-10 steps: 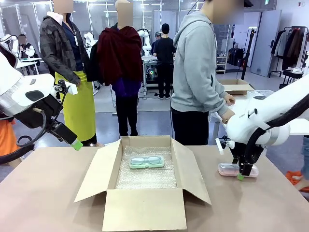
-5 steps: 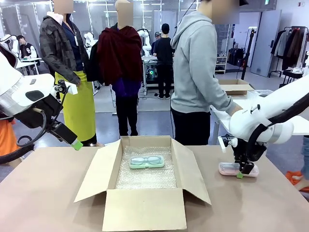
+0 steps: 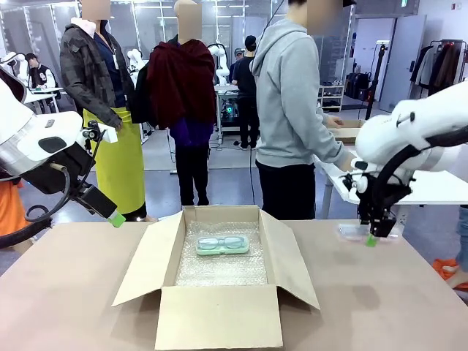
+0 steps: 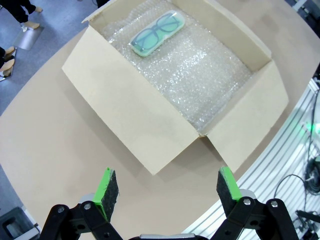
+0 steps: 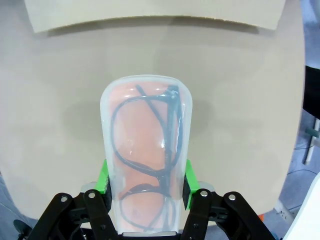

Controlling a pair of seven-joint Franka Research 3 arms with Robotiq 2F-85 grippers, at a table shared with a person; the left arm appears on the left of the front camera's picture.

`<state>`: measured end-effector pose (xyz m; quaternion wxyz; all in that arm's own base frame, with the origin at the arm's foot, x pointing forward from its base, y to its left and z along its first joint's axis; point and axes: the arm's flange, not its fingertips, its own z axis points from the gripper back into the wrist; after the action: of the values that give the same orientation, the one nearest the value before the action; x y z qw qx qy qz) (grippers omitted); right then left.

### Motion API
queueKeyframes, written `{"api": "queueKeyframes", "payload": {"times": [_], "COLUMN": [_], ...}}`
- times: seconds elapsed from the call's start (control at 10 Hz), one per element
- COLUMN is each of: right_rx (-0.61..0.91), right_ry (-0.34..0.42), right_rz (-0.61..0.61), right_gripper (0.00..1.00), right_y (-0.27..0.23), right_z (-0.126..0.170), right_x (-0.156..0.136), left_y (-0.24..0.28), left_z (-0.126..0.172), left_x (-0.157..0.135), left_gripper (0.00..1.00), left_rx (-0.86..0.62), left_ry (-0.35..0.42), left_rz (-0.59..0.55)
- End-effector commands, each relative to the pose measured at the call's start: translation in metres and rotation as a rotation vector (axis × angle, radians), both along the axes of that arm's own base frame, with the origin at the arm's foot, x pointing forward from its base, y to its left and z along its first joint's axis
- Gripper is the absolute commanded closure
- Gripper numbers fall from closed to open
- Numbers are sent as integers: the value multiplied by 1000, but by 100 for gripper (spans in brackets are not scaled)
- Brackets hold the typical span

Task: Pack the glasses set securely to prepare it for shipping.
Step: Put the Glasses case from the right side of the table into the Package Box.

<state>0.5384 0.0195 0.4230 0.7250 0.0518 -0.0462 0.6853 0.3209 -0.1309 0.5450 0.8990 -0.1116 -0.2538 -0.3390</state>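
Stage of task: about halfway, by judgement; one case is packed, the other is in the grip, and the box is unsealed.
Done: the mint green case (image 3: 222,245) lies flat inside the open cardboard box (image 3: 219,322), toward its far end, on the bubble wrap (image 3: 219,272) that lines the floor.
In hand: the pink case (image 5: 145,130) is held to the right of the box, apart from it, and is raised well clear of the counter (image 3: 66,292), with a soft shadow beneath it.
Left to do: by judgement, place the pink case in the box beside the green one, add cushioning over both, and fold the four flaps shut.
Right gripper (image 5: 145,180): narrow, its green pads pressed on the two long sides of the pink case near one end; the rest of the case projects forward.
Left gripper (image 4: 167,186): jaws wide, nothing between them, held above the counter to the left of the box.
Mint green case, appearance: flat rounded rectangle, translucent, with a dark-rimmed pair of glasses visible through the lid.
Pink case, appearance: same form, with a clear lid over a pale pink base and thin dark frames with folded temples inside.
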Motion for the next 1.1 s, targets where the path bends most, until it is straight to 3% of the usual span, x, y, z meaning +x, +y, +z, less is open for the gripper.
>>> {"api": "queueKeyframes", "payload": {"times": [0.0,0.2,0.3,0.6,0.7,1.0], "right_rx": [-40,-22,-10,-10,-8,-19], "right_ry": [-14,-37,-19,-19,-18,-66], "right_rz": [-49,-79,-21,-21,-37,16], "right_gripper": [64,64,64,64,37,37], "right_y": [16,13,14,14,14,91], "right_z": [20,32,30,30,30,80], "right_x": [-8,-16,-8,-8,-8,-18], "left_y": [2,2,2,2,2,2], "left_z": [0,0,0,0,0,0], "left_x": [0,0,0,0,0,0], "left_gripper": [0,0,0,0,0,0], "left_rx": [-11,-11,-11,-11,-11,-11], "left_ry": [-8,-8,-8,-8,-8,-8], "left_rz": [-4,-4,-4,-4,-4,-4]}}
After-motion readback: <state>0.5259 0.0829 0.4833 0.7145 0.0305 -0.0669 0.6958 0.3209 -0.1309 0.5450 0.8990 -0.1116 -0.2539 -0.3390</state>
